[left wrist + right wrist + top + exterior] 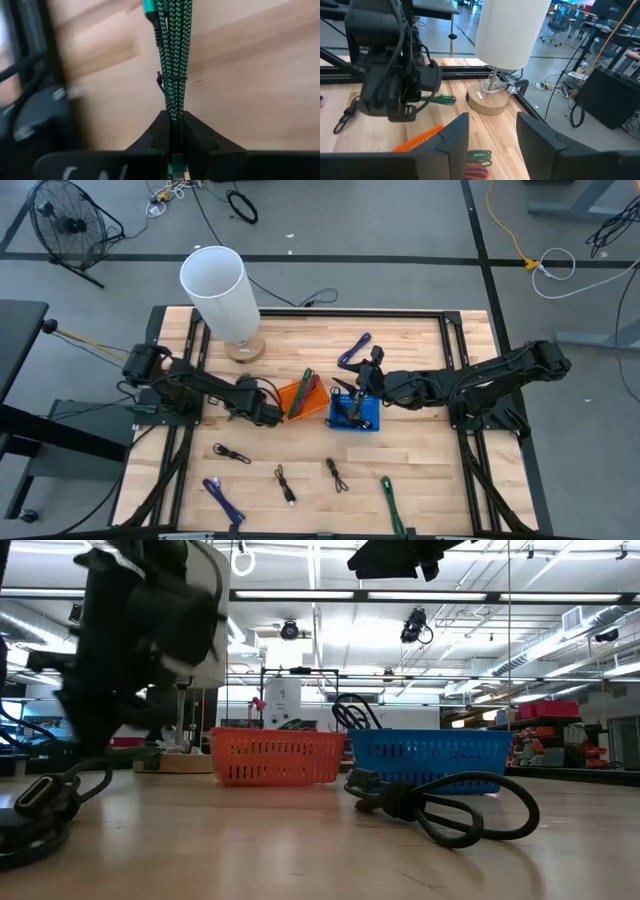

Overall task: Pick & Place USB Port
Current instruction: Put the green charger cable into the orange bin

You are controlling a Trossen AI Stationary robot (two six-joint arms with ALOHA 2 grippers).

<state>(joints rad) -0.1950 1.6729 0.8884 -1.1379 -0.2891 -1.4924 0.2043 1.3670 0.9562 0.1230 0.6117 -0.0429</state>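
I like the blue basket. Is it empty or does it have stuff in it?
Not empty. The blue basket holds dark cables, seen from above, and a dark loop pokes over its rim in the low view.

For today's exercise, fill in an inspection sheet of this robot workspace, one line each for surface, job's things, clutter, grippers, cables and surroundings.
Surface: wooden table.
Job's things: orange basket beside blue basket, mid-table; green braided cable.
Clutter: white lamp on its wooden base.
Grippers: left gripper shut on the green braided cable; right gripper open above the baskets.
Cables: several bundled cables loose near the front edge, including black cable.
Surroundings: floor fan; workshop beyond.
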